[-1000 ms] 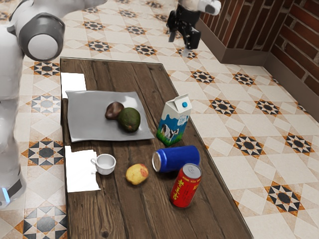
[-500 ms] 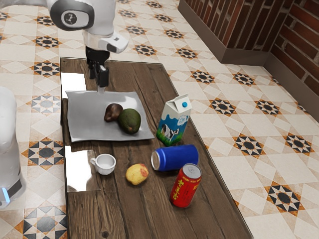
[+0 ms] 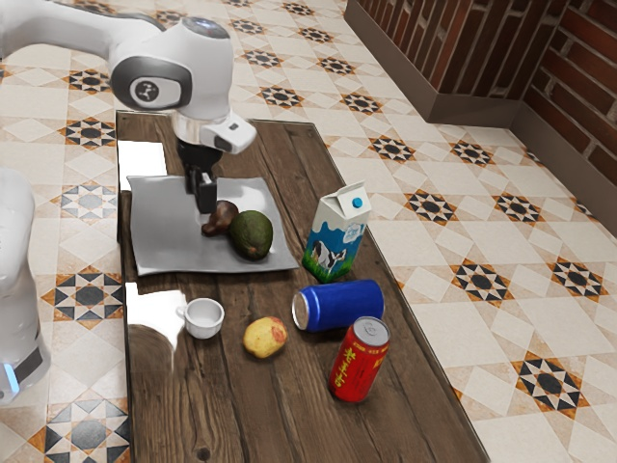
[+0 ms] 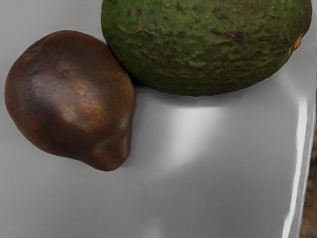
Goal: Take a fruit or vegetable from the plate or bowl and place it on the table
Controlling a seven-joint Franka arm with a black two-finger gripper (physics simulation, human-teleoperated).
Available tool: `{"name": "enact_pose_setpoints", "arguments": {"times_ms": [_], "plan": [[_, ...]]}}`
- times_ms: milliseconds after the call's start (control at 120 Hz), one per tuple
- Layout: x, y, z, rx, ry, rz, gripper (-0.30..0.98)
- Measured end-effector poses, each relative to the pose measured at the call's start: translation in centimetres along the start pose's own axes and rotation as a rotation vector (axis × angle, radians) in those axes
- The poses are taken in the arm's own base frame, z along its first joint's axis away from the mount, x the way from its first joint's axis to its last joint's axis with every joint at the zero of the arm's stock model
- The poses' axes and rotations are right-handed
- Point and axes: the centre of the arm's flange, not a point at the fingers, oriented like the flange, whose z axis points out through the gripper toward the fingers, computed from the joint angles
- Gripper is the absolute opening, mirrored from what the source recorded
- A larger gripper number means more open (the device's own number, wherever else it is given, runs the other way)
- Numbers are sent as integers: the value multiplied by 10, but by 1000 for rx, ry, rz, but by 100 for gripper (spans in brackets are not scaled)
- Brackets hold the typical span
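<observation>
And the gripper swings in lower, right by the fruit, its opening and any hold impossible to tell, with two on one grey plate: one brown fruit, one avocado!

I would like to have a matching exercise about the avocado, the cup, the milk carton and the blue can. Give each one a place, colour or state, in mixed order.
1. Avocado
2. Cup
3. Milk carton
4. Blue can

A. Lying on its side
B. White, blue and green, upright
C. On the gray plate
D. Plain white

Pairs: 1-C, 2-D, 3-B, 4-A
</observation>
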Motion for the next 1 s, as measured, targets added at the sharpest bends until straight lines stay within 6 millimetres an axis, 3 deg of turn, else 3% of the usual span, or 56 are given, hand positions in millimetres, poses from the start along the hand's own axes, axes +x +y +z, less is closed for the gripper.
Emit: {"name": "enact_pose_setpoints", "arguments": {"times_ms": [208,408,567,1000], "plan": [[29,-18,38,-24,19,-38,65],[47,-29,47,-7,81,-55,65],[47,-44,55,-17,75,-89,65],[58,-61,76,-15,73,-116,65]]}}
